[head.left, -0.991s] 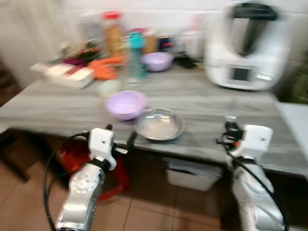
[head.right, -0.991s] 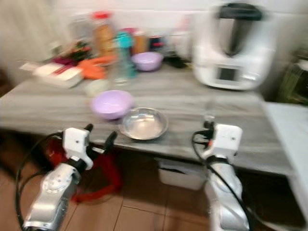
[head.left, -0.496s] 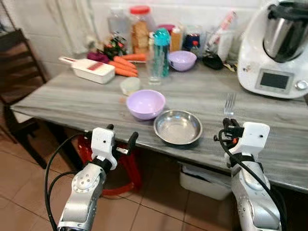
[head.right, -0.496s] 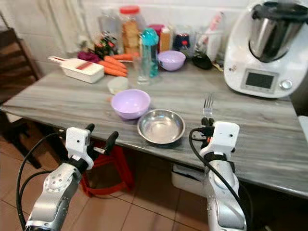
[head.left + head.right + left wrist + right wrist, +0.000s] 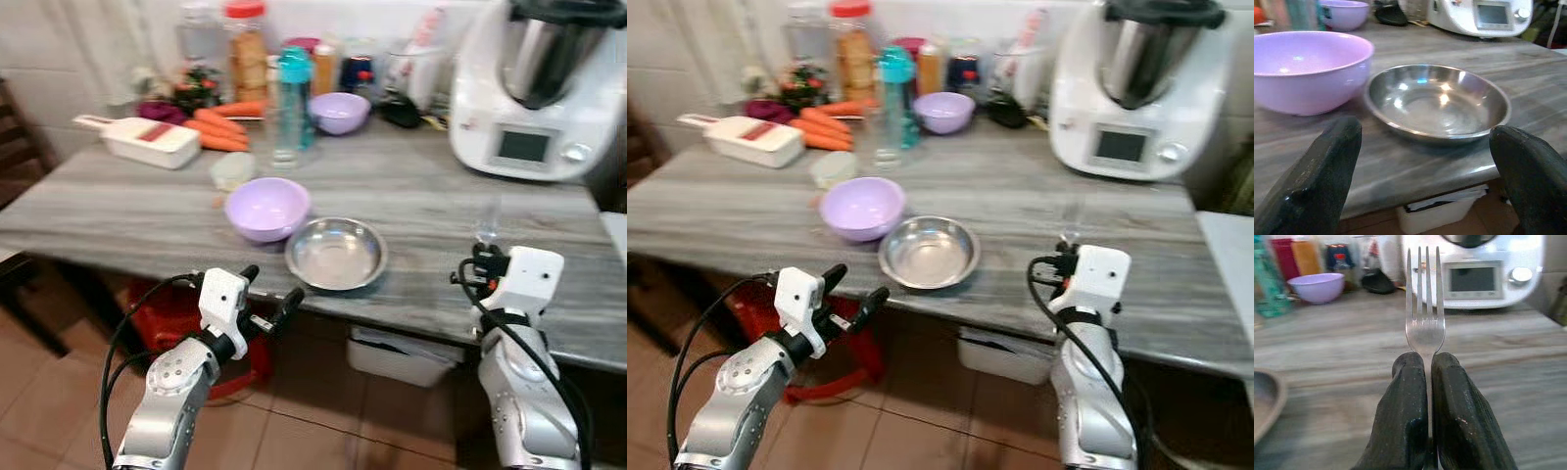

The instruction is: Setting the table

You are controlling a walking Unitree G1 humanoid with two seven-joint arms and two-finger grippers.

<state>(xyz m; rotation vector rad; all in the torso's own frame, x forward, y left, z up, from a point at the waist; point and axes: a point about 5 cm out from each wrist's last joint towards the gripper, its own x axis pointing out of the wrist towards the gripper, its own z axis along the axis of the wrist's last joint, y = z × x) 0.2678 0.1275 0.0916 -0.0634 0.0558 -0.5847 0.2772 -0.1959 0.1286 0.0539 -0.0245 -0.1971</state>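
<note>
A steel bowl [image 5: 336, 253] sits near the front edge of the grey table [image 5: 147, 211], with a purple bowl [image 5: 266, 208] just left of it and touching or nearly so. My left gripper [image 5: 269, 294] is open just off the table edge in front of both bowls; its fingers [image 5: 1327, 166] frame the steel bowl [image 5: 1437, 100]. My right gripper [image 5: 1426, 362] is shut on a fork [image 5: 1425, 308], tines pointing forward. It hovers at the table's front edge, to the right of the steel bowl, where the fork [image 5: 486, 227] looks blurred.
A white kitchen machine [image 5: 534, 88] stands at the back right. Along the back are a second purple bowl [image 5: 339, 111], a teal bottle [image 5: 292, 88], jars, carrots [image 5: 220, 132] and a white slicer [image 5: 137, 142]. A red stool [image 5: 171, 313] and a white bin [image 5: 402, 357] sit under the table.
The camera has shifted, so the table sits differently in the picture. The right gripper still holds the fork about level. The left gripper stays open, slightly nearer the steel bowl.
</note>
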